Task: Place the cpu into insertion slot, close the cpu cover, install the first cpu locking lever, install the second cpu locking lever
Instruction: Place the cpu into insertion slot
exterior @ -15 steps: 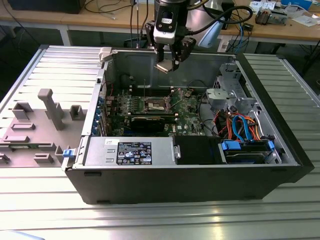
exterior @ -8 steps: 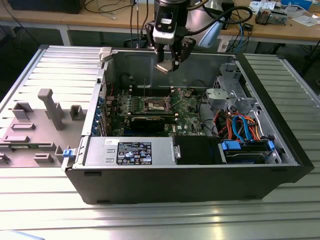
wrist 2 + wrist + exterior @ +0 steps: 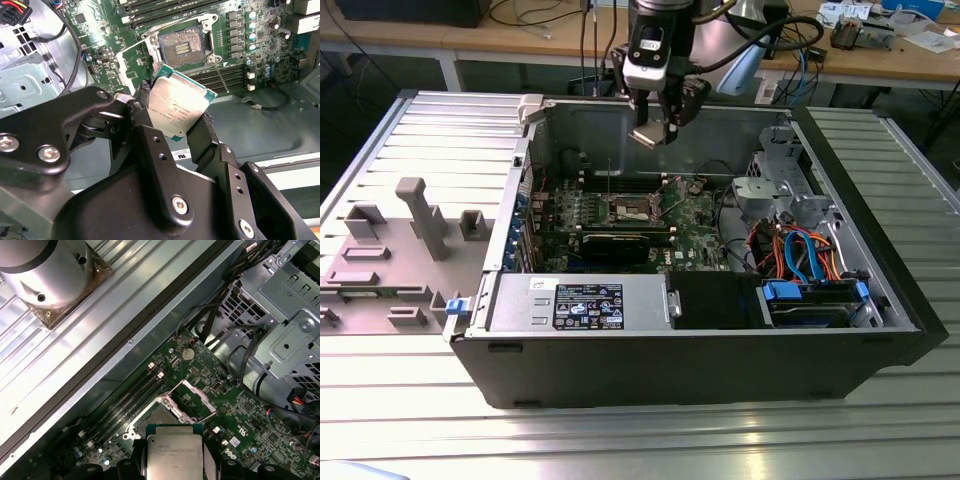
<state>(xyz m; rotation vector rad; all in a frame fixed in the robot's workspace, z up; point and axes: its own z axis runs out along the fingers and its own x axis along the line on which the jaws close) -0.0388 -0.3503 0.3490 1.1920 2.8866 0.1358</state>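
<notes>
Between fingers (image 3: 204,134): cpu (image 3: 177,107) clamped, well above insertion slot (image 3: 182,47).

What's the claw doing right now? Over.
Claw shut on cpu, above the motherboard. Insertion slot bare, cpu cover open. Cpu between fingers.

Open tower case (image 3: 700,370) on its side on ribbed metal table (image 3: 410,440). Power supply box (image 3: 585,303) sits along the camera-side wall, with a black expansion card (image 3: 620,243) just beyond it. Orange and blue cables (image 3: 805,250) run beside the drive cage (image 3: 775,195). Grey fixture blocks (image 3: 417,212) at the exterior view's left. Coin cell (image 3: 187,354) near memory slots (image 3: 127,402).
</notes>
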